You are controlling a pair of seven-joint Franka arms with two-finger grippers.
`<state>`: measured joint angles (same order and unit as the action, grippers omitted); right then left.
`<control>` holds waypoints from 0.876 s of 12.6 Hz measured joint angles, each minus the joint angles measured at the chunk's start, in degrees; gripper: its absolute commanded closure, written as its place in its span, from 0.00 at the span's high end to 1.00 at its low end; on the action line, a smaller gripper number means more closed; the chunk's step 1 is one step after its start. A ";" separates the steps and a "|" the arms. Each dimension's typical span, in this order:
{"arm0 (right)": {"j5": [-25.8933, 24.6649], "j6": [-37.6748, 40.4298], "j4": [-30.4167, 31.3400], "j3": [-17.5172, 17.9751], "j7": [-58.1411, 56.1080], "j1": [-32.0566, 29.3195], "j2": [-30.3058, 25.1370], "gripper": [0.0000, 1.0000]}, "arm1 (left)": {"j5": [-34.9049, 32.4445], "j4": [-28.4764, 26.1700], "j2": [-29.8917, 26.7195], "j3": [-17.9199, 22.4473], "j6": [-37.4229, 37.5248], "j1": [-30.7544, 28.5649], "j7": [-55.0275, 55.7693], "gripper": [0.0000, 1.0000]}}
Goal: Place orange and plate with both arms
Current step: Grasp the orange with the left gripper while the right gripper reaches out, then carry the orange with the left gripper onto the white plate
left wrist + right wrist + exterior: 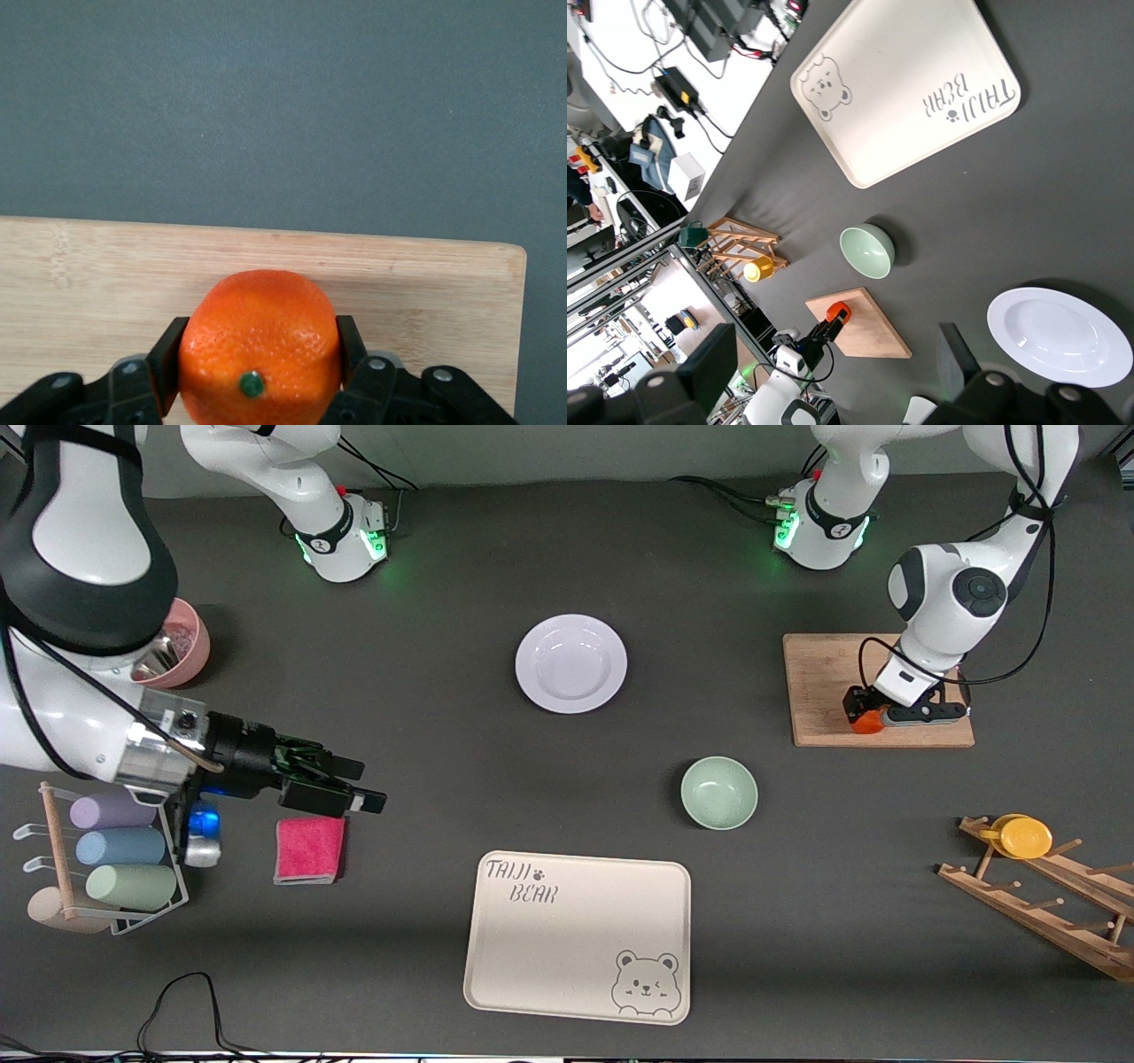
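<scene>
The orange (867,722) is on the wooden cutting board (824,682) at the left arm's end of the table. My left gripper (861,713) is shut on it, with a black finger (168,354) on each side of the orange (260,341) low over the board (266,257). The white plate (571,663) lies on the table between the two arm bases. It also shows in the right wrist view (1060,336). My right gripper (363,784) is open and empty, up over the table beside a pink cloth (309,849).
A mint-green bowl (718,792) stands nearer the front camera than the plate. The cream bear tray (576,934) lies near the front edge. A cup rack (115,859) and a pink bowl (182,642) are at the right arm's end. A wooden rack with a yellow dish (1026,837) is at the left arm's end.
</scene>
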<state>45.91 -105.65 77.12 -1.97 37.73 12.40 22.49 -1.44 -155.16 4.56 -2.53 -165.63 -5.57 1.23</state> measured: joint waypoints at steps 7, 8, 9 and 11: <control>2.11 0.02 0.52 -0.32 -6.44 -0.34 3.98 1.00 | 7.25 26.20 -15.38 -0.99 51.71 8.63 5.21 0.00; 4.51 0.02 1.06 -0.50 -9.36 -0.39 4.99 1.00 | 7.87 30.44 -16.07 -1.16 56.80 11.73 9.34 0.00; 7.29 0.01 2.15 -0.71 -12.80 -0.68 5.77 1.00 | 8.18 33.30 -16.20 -1.27 59.12 15.39 14.54 0.00; 13.88 0.05 5.86 -0.93 -22.18 -2.28 6.84 1.00 | 8.52 36.05 -15.22 -1.59 59.17 24.76 27.76 0.00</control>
<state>59.79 -105.60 82.98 -2.91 15.56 10.12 29.32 7.09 -119.12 -10.66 -4.12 -106.46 19.18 28.99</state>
